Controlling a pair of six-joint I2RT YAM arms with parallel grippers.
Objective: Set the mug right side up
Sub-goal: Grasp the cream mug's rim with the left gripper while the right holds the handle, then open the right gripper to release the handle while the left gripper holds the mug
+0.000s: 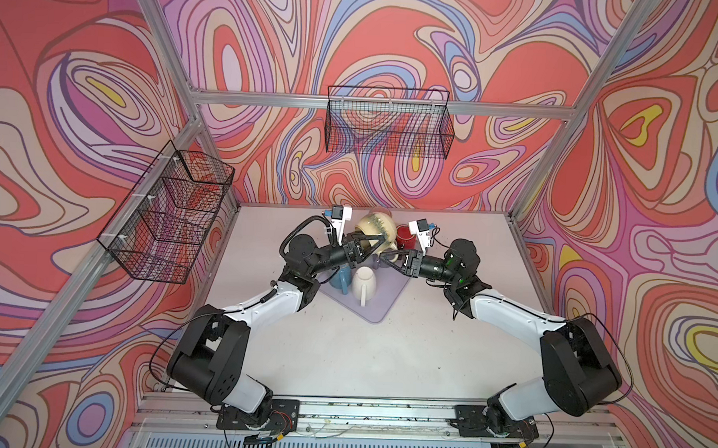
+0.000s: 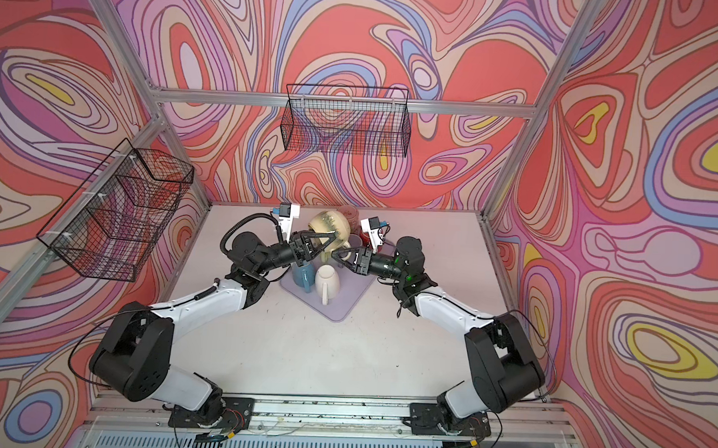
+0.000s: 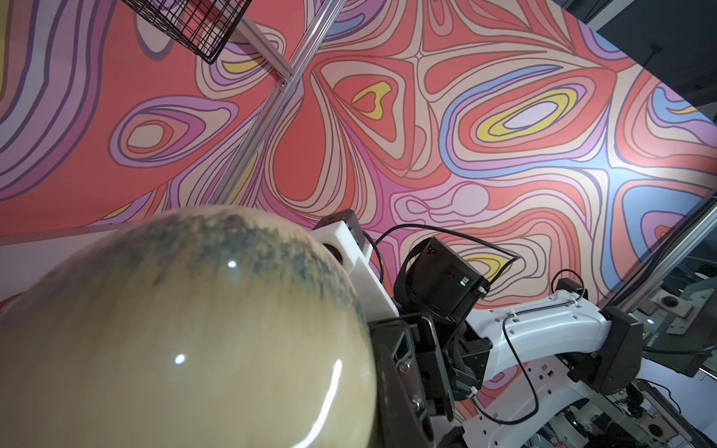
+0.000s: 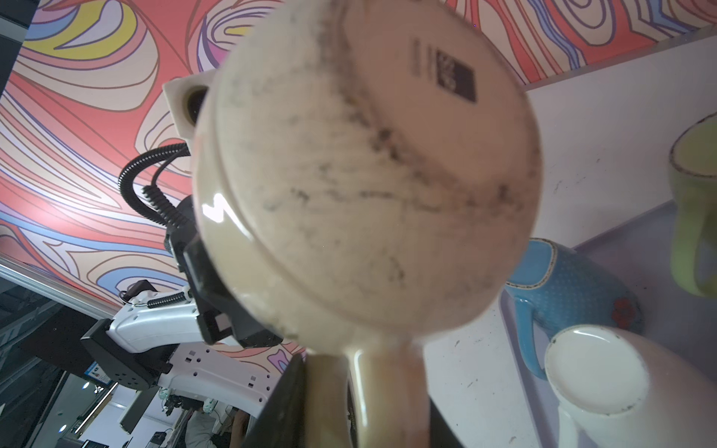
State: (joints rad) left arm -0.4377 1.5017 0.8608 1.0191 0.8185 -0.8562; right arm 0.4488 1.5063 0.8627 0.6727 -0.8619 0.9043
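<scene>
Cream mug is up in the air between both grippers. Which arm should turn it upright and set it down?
Left. The left gripper is clamped on the cream mug and carries it, so it can probably rotate it directly. The right gripper only flanks the handle, with no clear grip.

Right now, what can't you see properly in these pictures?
Label on the cream mug's base: blurred, right wrist view.
Right gripper's hold on the handle: cut off by that view's bottom edge.
Red mug: mostly behind the right wrist camera, top right view.
Left gripper's pinch on the cream mug: hidden by the mug, left wrist view.
</scene>
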